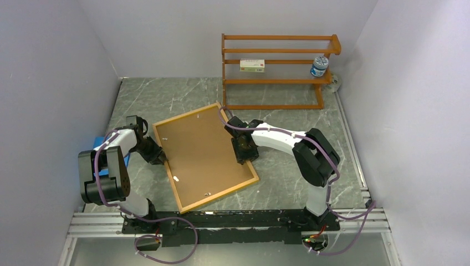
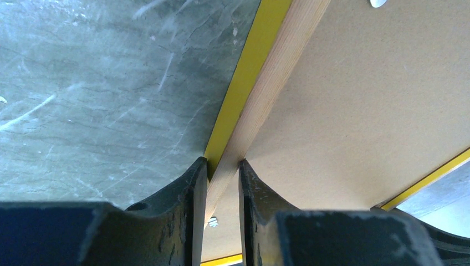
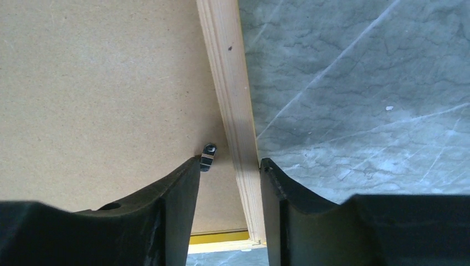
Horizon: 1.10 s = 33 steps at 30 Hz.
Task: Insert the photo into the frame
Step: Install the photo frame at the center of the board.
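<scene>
Wood rail on the left is clamped by the left gripper (image 2: 223,163), while the right gripper (image 3: 230,160) only straddles the right rail, jaws slack. A lift now could twist the thin frame (image 1: 220,195) or spill the brown backing board (image 1: 202,152). The frame lies face down mid-table, yellow edges showing, pale back up; the photo isn't visible.

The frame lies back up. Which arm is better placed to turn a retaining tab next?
Probably right. The right claw straddles the frame rail with a small tab just beside its finger; the left claw is clamped on the opposite rail, steadying it.
</scene>
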Each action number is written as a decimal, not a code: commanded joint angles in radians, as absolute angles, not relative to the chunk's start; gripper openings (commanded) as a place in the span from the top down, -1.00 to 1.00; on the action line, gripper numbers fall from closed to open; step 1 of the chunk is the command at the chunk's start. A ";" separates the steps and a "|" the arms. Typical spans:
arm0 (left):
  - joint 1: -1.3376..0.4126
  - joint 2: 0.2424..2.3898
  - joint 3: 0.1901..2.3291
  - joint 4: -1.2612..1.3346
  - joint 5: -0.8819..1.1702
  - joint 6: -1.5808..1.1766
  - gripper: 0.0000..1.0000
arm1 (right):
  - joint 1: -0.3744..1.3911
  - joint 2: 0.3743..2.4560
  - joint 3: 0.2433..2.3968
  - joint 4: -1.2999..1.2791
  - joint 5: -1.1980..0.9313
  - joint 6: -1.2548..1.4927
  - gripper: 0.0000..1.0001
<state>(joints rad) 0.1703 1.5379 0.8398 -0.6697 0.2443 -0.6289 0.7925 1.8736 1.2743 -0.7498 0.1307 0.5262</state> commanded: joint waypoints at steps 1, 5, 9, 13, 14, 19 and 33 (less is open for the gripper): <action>0.165 1.530 0.841 -0.622 0.303 -0.650 0.44 | 0.793 1.889 1.301 -0.776 0.187 0.543 0.12; 0.164 1.534 0.843 -0.622 0.304 -0.649 0.45 | 0.792 1.890 1.302 -0.778 0.197 0.545 0.21; 0.164 1.534 0.842 -0.620 0.305 -0.648 0.45 | 0.792 1.889 1.305 -0.773 0.207 0.546 0.31; 0.164 1.535 0.844 -0.621 0.308 -0.646 0.45 | 0.789 1.883 1.301 -0.754 0.210 0.560 0.46; 0.165 1.536 0.844 -0.621 0.308 -0.646 0.45 | 0.786 1.879 1.298 -0.742 0.200 0.564 0.48; 0.164 1.537 0.844 -0.623 0.313 -0.643 0.46 | 0.782 1.882 1.304 -0.709 0.187 0.576 0.53; 0.164 1.497 0.850 -0.644 0.291 -0.648 0.36 | 0.781 1.789 1.360 -0.678 0.149 0.503 -0.26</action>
